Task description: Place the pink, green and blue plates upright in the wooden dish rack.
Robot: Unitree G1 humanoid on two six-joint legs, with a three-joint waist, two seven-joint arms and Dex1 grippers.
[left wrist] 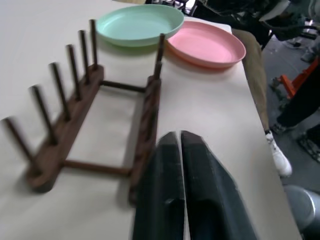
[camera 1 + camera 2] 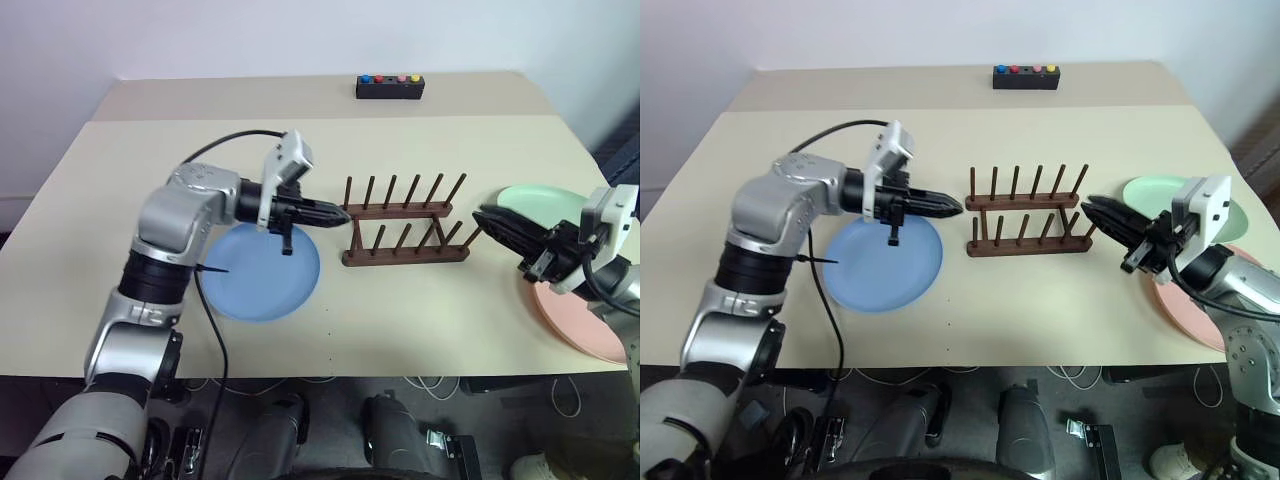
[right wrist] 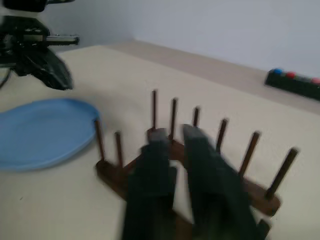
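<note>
Head views: left gripper (image 2: 335,211) pinched shut, empty, held level over blue plate (image 2: 262,272), tips toward wooden dish rack (image 2: 404,232). Rack empty, long axis across table. Right gripper (image 2: 1098,211) nearly closed, empty, pointing at rack's other end; green plate (image 2: 1145,191) and pink plate (image 2: 1185,305) flat beside it.

Left wrist view: fingers together.

Right wrist view: narrow gap.

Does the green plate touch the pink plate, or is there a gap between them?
Touching. In the left wrist view the green plate and the pink plate meet at their rims beside the rack, with no table surface showing between them there.
</note>
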